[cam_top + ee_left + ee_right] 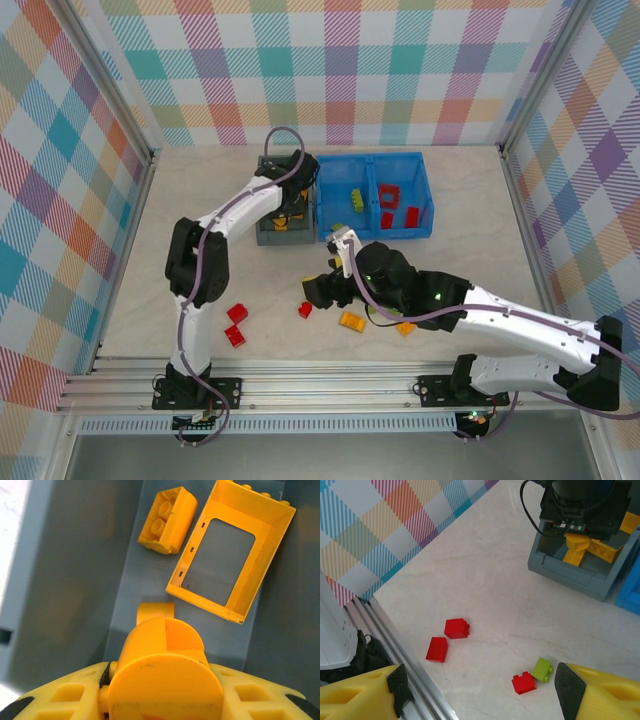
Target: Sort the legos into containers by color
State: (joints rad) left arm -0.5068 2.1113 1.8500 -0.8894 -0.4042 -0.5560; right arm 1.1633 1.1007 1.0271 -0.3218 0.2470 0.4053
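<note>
My left gripper (pixel 162 680) is shut on a round yellow lego (pixel 165 650) and hangs inside the dark grey container (pixel 65 580). On that bin's floor lie a yellow brick (pixel 166 521) and a hollow yellow frame (pixel 230 550). From above, the left gripper (pixel 290 205) reaches into the grey container (pixel 268 235). My right gripper (pixel 482 695) is open above the table, with a red lego (pixel 524 683) and a lime green lego (pixel 542 669) just beyond its right finger. Two more red legos (pixel 456 628) (pixel 437 649) lie to the left. The right gripper (pixel 325 290) hovers near a red brick (pixel 306 309).
The blue container (pixel 372 232) stands right of the grey one; a yellow-green brick (pixel 356 198) is in its left compartment, red bricks (pixel 390 192) in its right. A yellow brick (pixel 351 321) and an orange one (pixel 406 328) lie by the right arm. The aluminium rail (pixel 395 640) runs along the near edge.
</note>
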